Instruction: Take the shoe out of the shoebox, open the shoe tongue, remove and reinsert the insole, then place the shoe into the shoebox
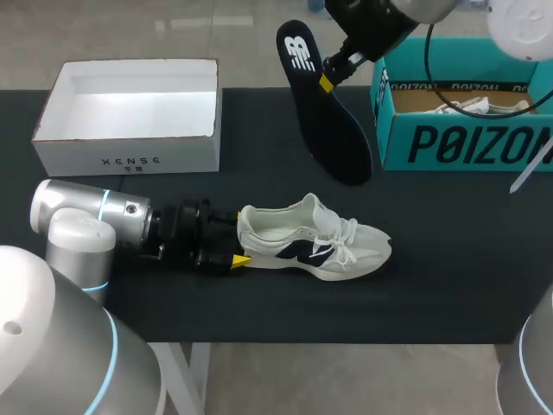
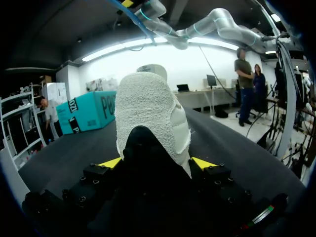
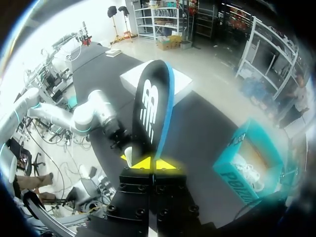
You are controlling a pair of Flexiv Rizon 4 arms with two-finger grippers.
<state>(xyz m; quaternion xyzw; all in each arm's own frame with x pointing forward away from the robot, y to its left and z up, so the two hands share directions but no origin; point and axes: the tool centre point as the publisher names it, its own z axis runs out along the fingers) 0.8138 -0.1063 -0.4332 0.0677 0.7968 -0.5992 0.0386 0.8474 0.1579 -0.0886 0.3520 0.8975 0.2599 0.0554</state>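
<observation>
A white sneaker (image 1: 311, 238) with a dark side stripe stands upright on the black table (image 1: 259, 303), toe to the right. My left gripper (image 1: 239, 240) comes in low from the left and is shut on its heel. In the left wrist view the heel (image 2: 148, 113) fills the gap between both yellow tips of that gripper (image 2: 156, 162). My right gripper (image 1: 326, 82) is shut on the black insole (image 1: 324, 112) and holds it up above the table's back, clear of the shoe. In the right wrist view the insole (image 3: 150, 108) rises from the closed tips (image 3: 154, 163).
An open white box (image 1: 125, 160) stands at the back left. An open teal shoebox (image 1: 467, 143) with white contents stands at the back right, near the right arm. The table's front strip is bare cloth.
</observation>
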